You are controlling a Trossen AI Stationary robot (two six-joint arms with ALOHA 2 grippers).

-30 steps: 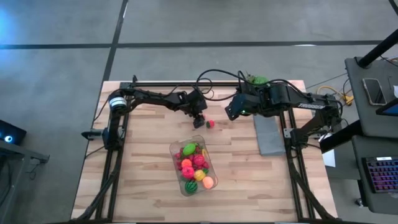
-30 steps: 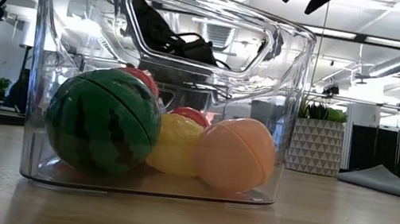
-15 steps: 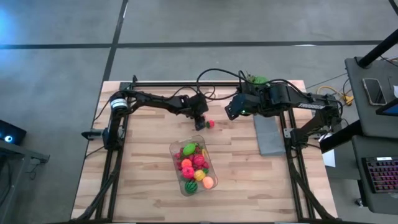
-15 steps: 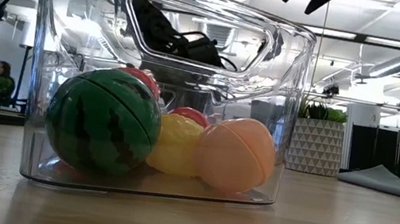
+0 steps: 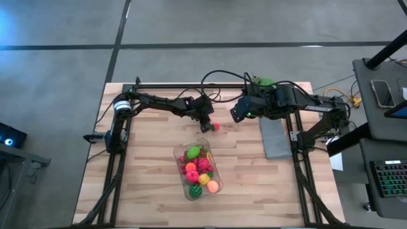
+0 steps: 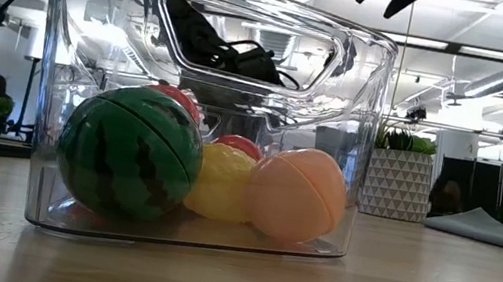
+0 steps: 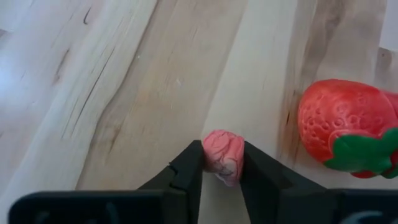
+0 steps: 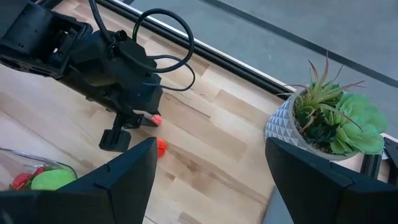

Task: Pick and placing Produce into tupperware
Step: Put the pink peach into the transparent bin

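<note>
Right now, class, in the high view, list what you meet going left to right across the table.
Left pincer shut on a small pink piece → red strawberry → right pincer, open → grey cloth.

Overhead, table-level, two wrist cameras

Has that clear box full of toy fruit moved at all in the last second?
No. The clear box sits at the same spot on the table planks as before.

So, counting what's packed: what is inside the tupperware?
The tupperware holds a watermelon, a yellow piece, a peach and red pieces; those behind are covered.
</note>
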